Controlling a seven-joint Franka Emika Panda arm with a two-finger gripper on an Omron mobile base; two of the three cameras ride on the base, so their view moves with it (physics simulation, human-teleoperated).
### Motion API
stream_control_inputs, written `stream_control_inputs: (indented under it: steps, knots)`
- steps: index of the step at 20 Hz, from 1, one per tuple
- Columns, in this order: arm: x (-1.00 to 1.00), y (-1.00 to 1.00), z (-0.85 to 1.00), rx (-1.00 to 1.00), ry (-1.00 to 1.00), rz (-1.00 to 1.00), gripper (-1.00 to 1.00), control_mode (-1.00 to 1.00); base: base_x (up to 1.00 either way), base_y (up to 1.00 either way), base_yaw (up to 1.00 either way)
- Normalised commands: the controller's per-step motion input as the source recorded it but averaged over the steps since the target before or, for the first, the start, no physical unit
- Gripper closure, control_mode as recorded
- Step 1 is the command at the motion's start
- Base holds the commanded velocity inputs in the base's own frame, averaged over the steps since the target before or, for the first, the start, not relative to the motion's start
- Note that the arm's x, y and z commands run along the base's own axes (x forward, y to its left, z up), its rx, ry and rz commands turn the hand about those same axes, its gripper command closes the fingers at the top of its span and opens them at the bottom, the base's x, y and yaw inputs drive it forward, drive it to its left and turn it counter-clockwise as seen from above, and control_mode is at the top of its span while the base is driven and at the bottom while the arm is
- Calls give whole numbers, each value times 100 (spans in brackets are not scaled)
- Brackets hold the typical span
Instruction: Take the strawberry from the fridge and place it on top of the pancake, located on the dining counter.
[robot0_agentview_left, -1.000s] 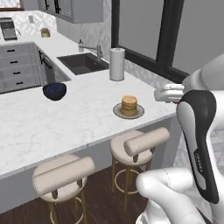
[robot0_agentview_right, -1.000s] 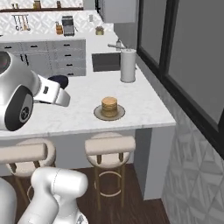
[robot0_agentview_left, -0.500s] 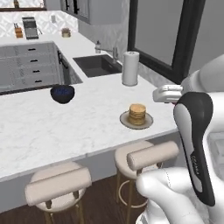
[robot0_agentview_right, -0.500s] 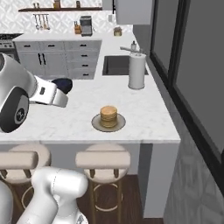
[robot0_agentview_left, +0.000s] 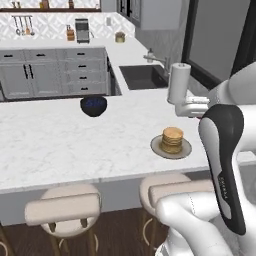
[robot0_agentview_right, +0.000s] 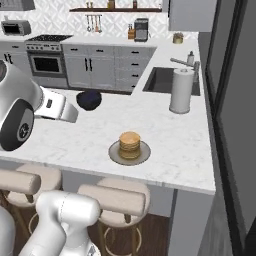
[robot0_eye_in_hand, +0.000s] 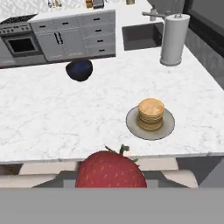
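The strawberry (robot0_eye_in_hand: 110, 169), big and red with a green stalk, sits at the bottom of the hand view, and my gripper (robot0_eye_in_hand: 110, 180) is shut on it. Beyond it the pancake (robot0_eye_in_hand: 151, 113) stands as a short golden stack on a round grey plate (robot0_eye_in_hand: 133, 124) on the dining counter (robot0_eye_in_hand: 52, 118). From the left base view the pancake (robot0_agentview_left: 172, 139) lies just left of my arm, with the hand (robot0_agentview_left: 189, 107) hovering above and on the near side of it. In the right base view the pancake (robot0_agentview_right: 130, 144) is right of my hand (robot0_agentview_right: 60, 109). The fridge is out of view.
A dark blue bowl (robot0_agentview_left: 93, 106) rests further back on the counter. A paper towel roll (robot0_agentview_left: 178, 83) stands by the sink (robot0_agentview_left: 142, 76). Two beige stools (robot0_agentview_left: 65, 207) tuck under the counter's near edge. A dark window frame runs along the right side.
The whole picture has shifted as the base drove; the counter and pancake now sit nearer and more in front. My arm keeps its pose with the strawberry held.
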Motion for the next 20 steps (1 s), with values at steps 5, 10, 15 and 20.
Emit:
stream_control_inputs:
  steps: [5, 10, 15, 20]
  knots:
    - [0, 0, 0, 0, 0, 0, 100, 100, 61, -56, 28]
    - [0, 0, 0, 0, 0, 0, 100, 100, 71, -48, 11]
    - [86, -51, -1, 2, 25, 4, 100, -100, 0, 0, 0]
    - [68, -36, -36, 1, 40, 0, 100, -100, 0, 0, 0]
